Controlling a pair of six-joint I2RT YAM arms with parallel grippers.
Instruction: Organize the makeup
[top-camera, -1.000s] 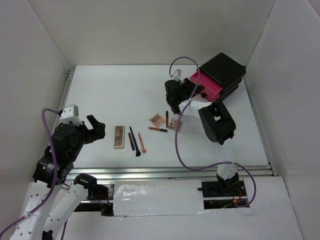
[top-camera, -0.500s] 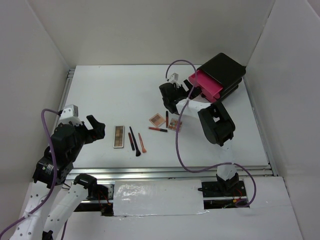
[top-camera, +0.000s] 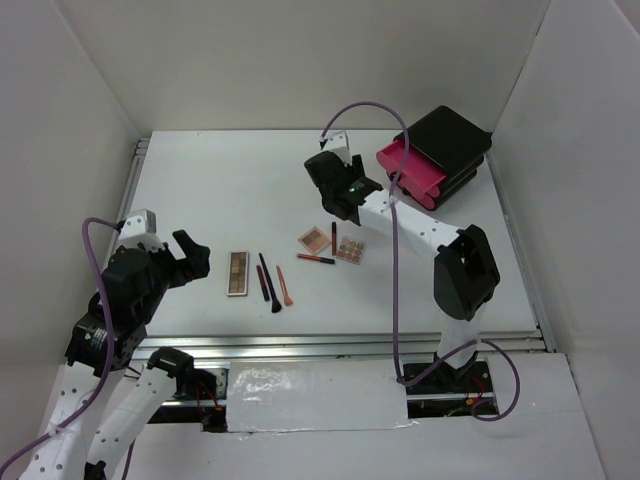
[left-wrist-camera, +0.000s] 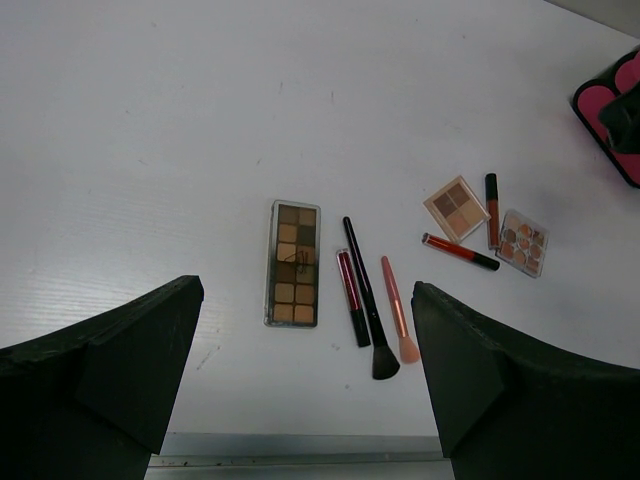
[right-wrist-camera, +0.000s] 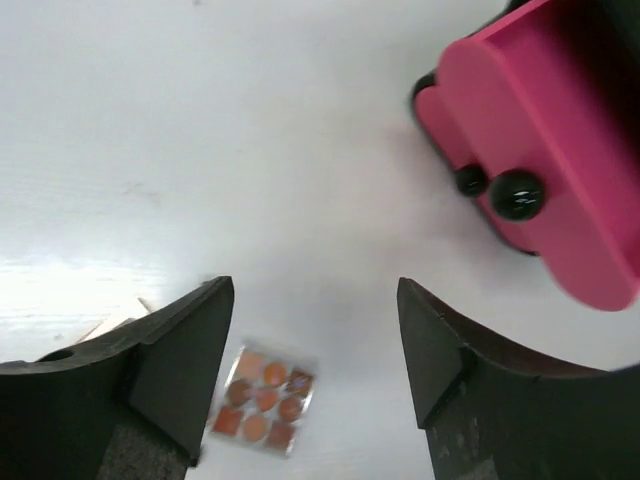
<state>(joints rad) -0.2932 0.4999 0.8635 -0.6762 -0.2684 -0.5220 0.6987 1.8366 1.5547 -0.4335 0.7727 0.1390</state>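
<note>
The makeup lies mid-table. A narrow brown palette (top-camera: 237, 273) sits beside a dark red pencil (top-camera: 261, 282), a black brush (top-camera: 268, 285) and an orange brush (top-camera: 284, 287). To the right are two square palettes (top-camera: 314, 238) (top-camera: 349, 249), a red pencil (top-camera: 315, 259) and a brown tube (top-camera: 334, 237). My left gripper (top-camera: 185, 258) is open and empty, raised left of the brown palette (left-wrist-camera: 293, 263). My right gripper (top-camera: 350, 210) is open and empty, above the table just behind the square palettes. The round-pan palette (right-wrist-camera: 262, 401) shows between its fingers.
A black box (top-camera: 455, 140) stands at the back right with a pink drawer (top-camera: 410, 170) pulled open; the drawer (right-wrist-camera: 560, 180) is at the right in the right wrist view. White walls enclose the table on three sides.
My right arm has stretched out and its gripper has moved left, away from the pink drawer. The left arm and the makeup have not moved.
</note>
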